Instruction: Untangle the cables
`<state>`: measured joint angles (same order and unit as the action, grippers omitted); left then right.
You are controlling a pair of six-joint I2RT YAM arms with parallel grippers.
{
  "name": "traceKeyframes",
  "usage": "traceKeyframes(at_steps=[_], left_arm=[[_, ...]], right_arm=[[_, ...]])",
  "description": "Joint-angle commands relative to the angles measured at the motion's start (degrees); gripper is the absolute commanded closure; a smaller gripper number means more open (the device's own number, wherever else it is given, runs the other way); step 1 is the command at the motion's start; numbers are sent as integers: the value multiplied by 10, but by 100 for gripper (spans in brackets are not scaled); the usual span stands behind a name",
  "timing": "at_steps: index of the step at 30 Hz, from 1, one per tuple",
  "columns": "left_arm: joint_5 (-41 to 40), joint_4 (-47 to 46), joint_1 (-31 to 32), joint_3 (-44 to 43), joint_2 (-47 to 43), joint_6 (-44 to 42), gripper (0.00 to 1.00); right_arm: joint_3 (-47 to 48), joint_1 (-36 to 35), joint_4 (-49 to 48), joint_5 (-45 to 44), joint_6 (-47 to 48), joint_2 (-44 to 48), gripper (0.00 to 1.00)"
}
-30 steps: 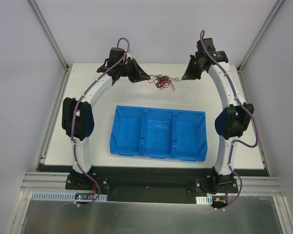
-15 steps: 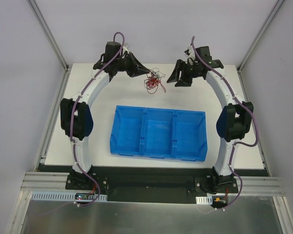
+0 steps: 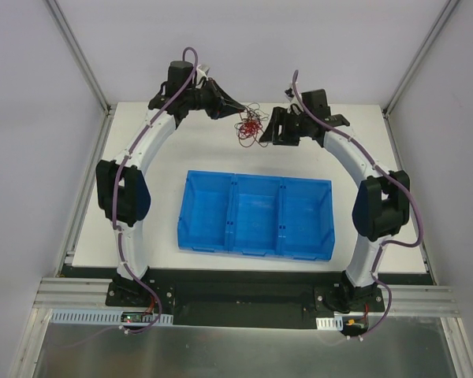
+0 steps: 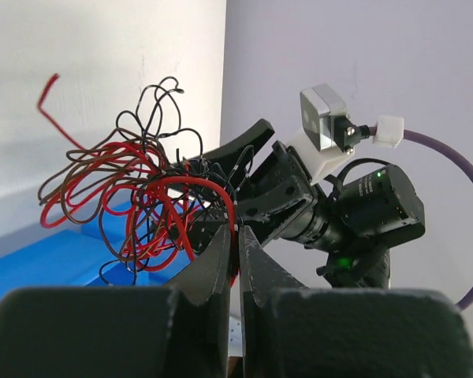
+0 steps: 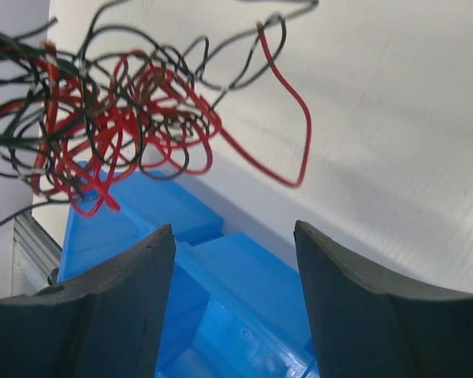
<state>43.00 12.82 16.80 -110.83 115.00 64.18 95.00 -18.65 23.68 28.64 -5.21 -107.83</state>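
Left hand (image 3: 236, 107) clamped on cables (image 3: 250, 127); tangled clump dangles downward, no clear long axis; right hand (image 3: 276, 126) apart, beside it.

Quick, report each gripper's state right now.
Left gripper: shut on the cables, which hang bunched from its tips.
Right gripper: open, holding nothing, close beside the cables.

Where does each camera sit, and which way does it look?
Top external: above and behind the bases, looking down at the table; both arms show.
Left wrist: on the left arm, looking along the shut left end effector at the cables it grips.
Right wrist: on the right arm, looking past the open right end effector at cables and blue tray.
Shared: cables and tray in all three.
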Motion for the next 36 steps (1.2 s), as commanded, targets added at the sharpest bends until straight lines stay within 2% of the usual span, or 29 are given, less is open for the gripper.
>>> traceKeyframes(at_steps=[1, 4, 12, 18, 20, 24, 28, 31, 32, 33, 36], left_arm=[[35, -9, 1, -21, -34, 23, 100], [45, -9, 2, -20, -36, 28, 100], [56, -9, 3, -26, -38, 44, 100], [56, -9, 5, -8, -52, 41, 100], [55, -9, 5, -5, -57, 41, 100], [48, -9, 7, -6, -59, 41, 100], [43, -9, 10, -6, -58, 40, 100], [39, -9, 11, 1, -57, 30, 100], [39, -9, 11, 4, -58, 23, 98], [38, -9, 11, 13, -58, 16, 87], [36, -9, 11, 32, -59, -1, 69]], right_arm=[[-2, 2, -83, -7, 33, 12, 35], [-3, 2, -92, -43, 37, 8, 35], [-25, -23, -135, 13, 49, -10, 42], [-34, -27, -137, -44, 71, -13, 45], [-31, -28, -134, -48, 79, -18, 51], [-24, -29, -141, -36, 68, -26, 72], [-34, -30, -159, -29, 36, -3, 100], [-42, -28, -152, -41, 6, 27, 100], [-44, -25, -146, -42, -6, 38, 100], [-45, -23, -140, -39, -20, 49, 100], [-47, -22, -130, -27, -44, 80, 100]])
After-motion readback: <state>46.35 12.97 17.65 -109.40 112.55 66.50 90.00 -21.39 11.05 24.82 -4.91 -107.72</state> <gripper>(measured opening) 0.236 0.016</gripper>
